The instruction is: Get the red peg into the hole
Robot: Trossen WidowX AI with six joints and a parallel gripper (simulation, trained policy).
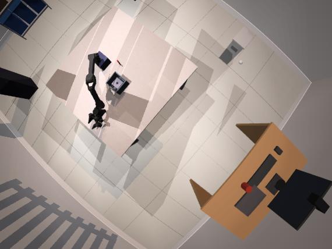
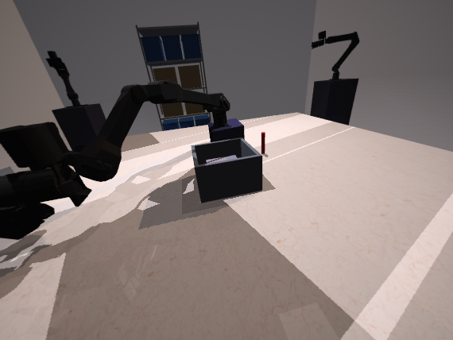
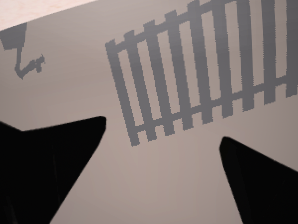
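Observation:
The thin red peg (image 1: 118, 61) (image 2: 263, 143) stands upright on the table, near the box and on its far side from the gripper. The open dark box (image 1: 123, 88) (image 2: 232, 179) stands on the table. Its pale bottom plate (image 1: 114, 85) (image 2: 222, 159) shows inside, with a dark spot at its middle in the top view. My gripper (image 1: 91, 125) (image 3: 163, 132) is wide open and empty, near the table's edge and well away from the peg and box. In the exterior view it is at the left, with its fingertips hard to make out.
The arm's base stands on a purple block (image 1: 105, 63) (image 2: 226, 131) beside the box. The table edge runs close by the gripper. Behind the table are a shelf (image 2: 172, 63) and two other arms on dark pedestals (image 2: 334, 101) (image 2: 79, 123). The wrist view faces a wall with striped shadows.

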